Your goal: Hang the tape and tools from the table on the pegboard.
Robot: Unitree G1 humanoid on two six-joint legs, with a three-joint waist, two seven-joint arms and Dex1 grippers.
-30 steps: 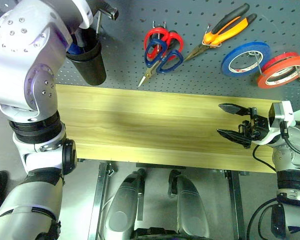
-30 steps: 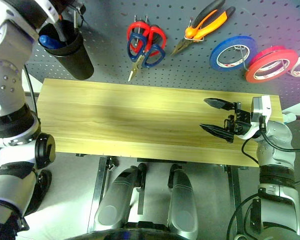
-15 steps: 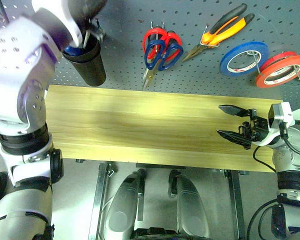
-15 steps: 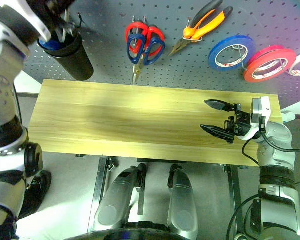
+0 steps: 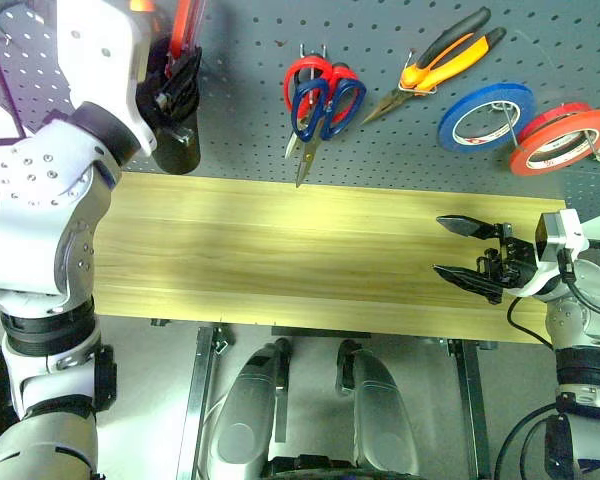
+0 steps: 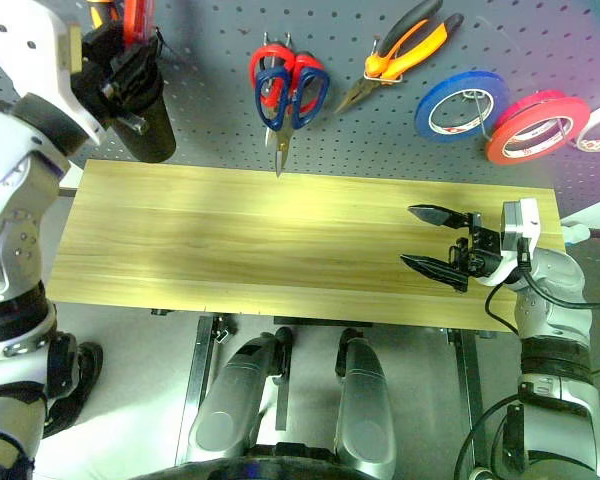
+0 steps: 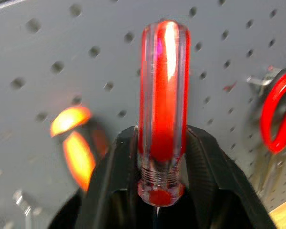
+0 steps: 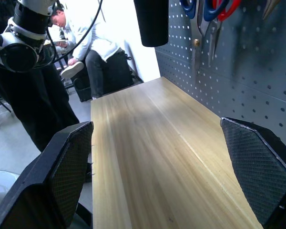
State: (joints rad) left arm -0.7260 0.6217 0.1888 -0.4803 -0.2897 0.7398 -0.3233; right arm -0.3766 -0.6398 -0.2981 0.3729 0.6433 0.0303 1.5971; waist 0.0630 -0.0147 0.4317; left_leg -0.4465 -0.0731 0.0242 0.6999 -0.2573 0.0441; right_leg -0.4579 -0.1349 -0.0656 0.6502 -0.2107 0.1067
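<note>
**Colleague:** Where's the screwdriver now?

**Me:** The red-handled screwdriver [image 7: 163, 95] is in my left gripper [image 7: 159, 157], upright, with the handle pointing up against the pegboard [image 5: 250, 120]. The two black fingers [image 7: 115, 162] are clamped on the bottom of the handle, just above the collar where the shaft starts. The shaft runs down toward the black cup [image 5: 177, 150] mounted on the board. I can't see the tip from here.

**Colleague:** How do you expect it to handle?

**Me:** I'd say it's light and stiff, so its weight shouldn't be a problem. The handle is the tricky part. It's smooth, glossy, clear plastic and it's round, so it could roll or slip between flat pads. I'd rather hold it low near the collar, as I am now, than up on the domed end. If I let go, I expect it to drop straight down, so the shaft should be inside the cup first.

**Colleague:** And the rest?

**Me:** The red- and blue-handled scissors [image 5: 325, 100], the pliers [image 5: 440, 62] and the red-orange tape [image 5: 565, 140] are hanging on hooks further right along the board. The table [image 5: 280, 250] below has nothing on it. My right gripper [image 5: 465, 248] hovers over the table's right end with its jaws spread wide, holding nothing.
</note>
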